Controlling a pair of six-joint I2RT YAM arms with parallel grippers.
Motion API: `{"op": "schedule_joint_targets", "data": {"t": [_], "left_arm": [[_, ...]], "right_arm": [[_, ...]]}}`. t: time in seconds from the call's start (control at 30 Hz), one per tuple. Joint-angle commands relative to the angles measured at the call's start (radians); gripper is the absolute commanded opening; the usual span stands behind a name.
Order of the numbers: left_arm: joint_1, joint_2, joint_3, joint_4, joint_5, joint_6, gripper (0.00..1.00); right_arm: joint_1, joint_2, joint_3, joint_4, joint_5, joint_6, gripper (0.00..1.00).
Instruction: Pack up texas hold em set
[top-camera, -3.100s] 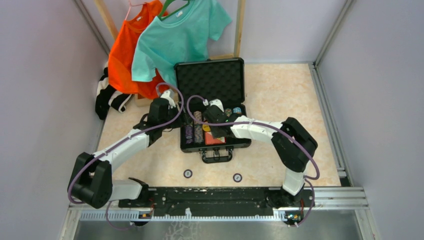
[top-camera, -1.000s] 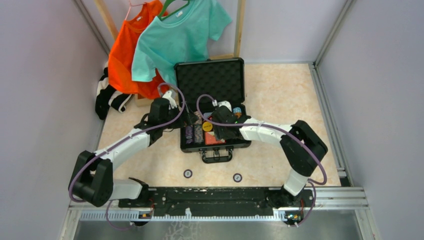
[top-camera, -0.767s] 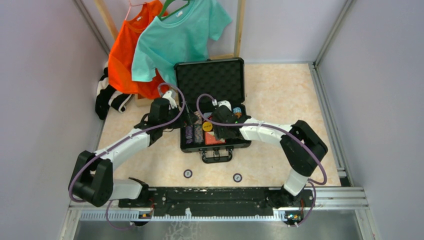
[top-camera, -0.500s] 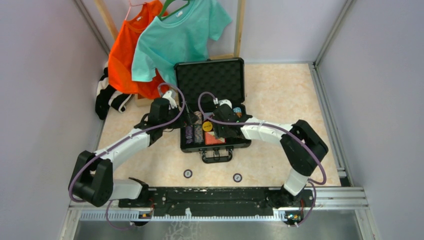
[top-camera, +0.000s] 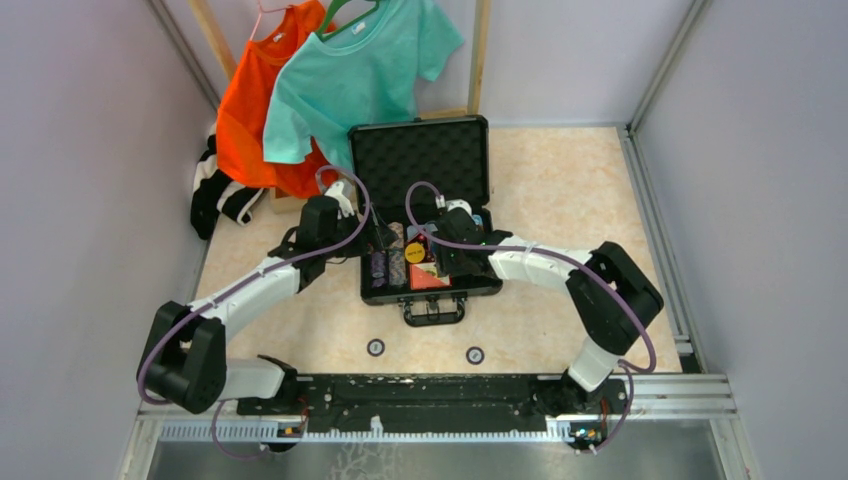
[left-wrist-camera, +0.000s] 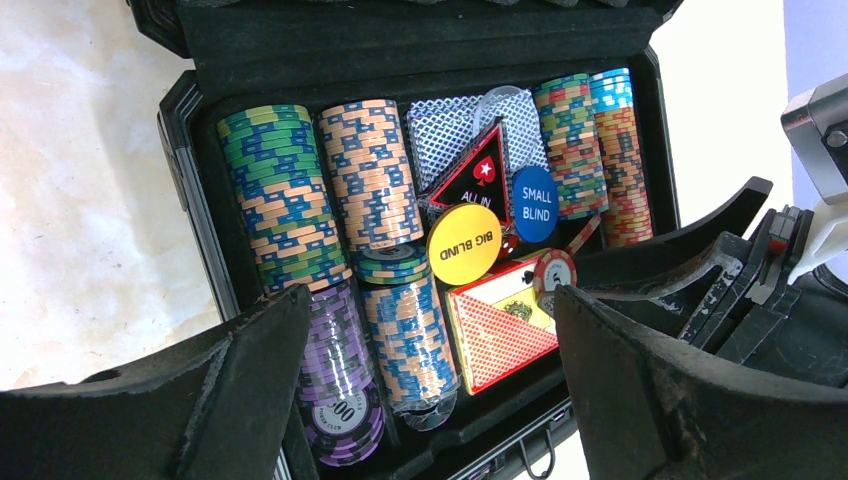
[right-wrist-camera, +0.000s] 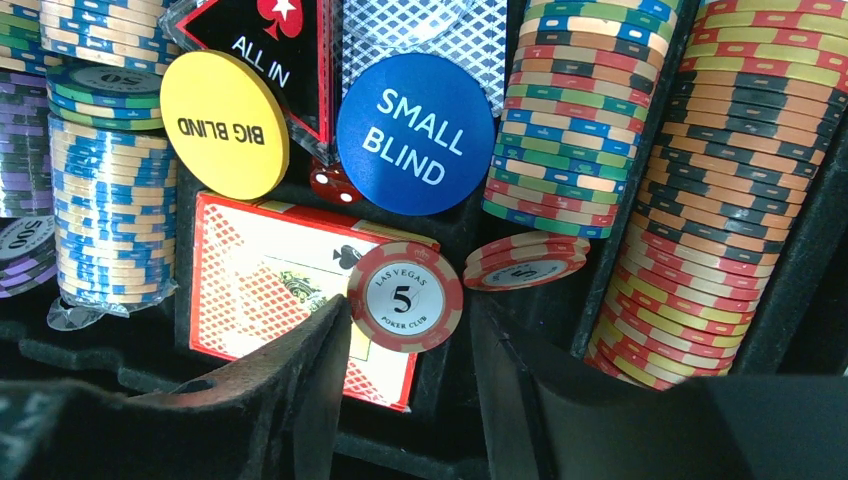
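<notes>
The black briefcase (top-camera: 425, 150) lies open, foam lid up. Its tray holds rows of poker chips (left-wrist-camera: 370, 170), a red card box (left-wrist-camera: 495, 335), a yellow BIG BLIND button (right-wrist-camera: 225, 125), a blue SMALL BLIND button (right-wrist-camera: 415, 120) and a red die (right-wrist-camera: 330, 187). A red "5" chip (right-wrist-camera: 405, 297) leans on the card box edge. My right gripper (right-wrist-camera: 410, 305) straddles it, open; the left fingertip (right-wrist-camera: 335, 320) touches its rim, with a slight gap on the other side. My left gripper (left-wrist-camera: 430, 300) hovers wide open over the tray's near left (top-camera: 375, 240), holding nothing.
Two loose chips (top-camera: 375, 347) (top-camera: 475, 355) lie on the table in front of the case handle (top-camera: 433, 310). A small stack of red chips (right-wrist-camera: 525, 262) lies in a slot. Orange and teal shirts (top-camera: 340, 80) hang behind the case on the left.
My right gripper has shifted a little to the right over the tray and its jaws have widened around the red "5" chip. The left arm has not moved.
</notes>
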Motion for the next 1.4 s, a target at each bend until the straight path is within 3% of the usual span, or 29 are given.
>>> {"op": "schedule_joint_targets", "data": {"t": [0.0,0.53,0.6,0.7,0.8,1.37], "left_arm": [[-0.009,-0.015,0.000,0.037,0.014,0.003,0.96],[-0.008,-0.016,-0.001,0.039,0.023,0.000,0.96],[-0.008,-0.016,0.000,0.040,0.024,0.000,0.96],[-0.009,-0.016,-0.001,0.039,0.019,0.001,0.96],[-0.009,-0.016,-0.003,0.045,0.014,0.003,0.96],[-0.008,-0.071,-0.066,0.136,0.018,0.004,0.95]], "right_arm": [[-0.005,-0.051,0.006,0.042,-0.004,0.012,0.45],[-0.005,-0.109,-0.014,0.024,0.018,0.005,0.25],[-0.005,-0.101,-0.011,0.024,0.017,0.002,0.28],[-0.005,-0.081,0.001,0.021,0.000,-0.002,0.49],[-0.005,-0.072,0.010,0.011,0.002,-0.003,0.59],[-0.005,-0.088,-0.026,0.048,-0.027,0.027,0.61]]}}
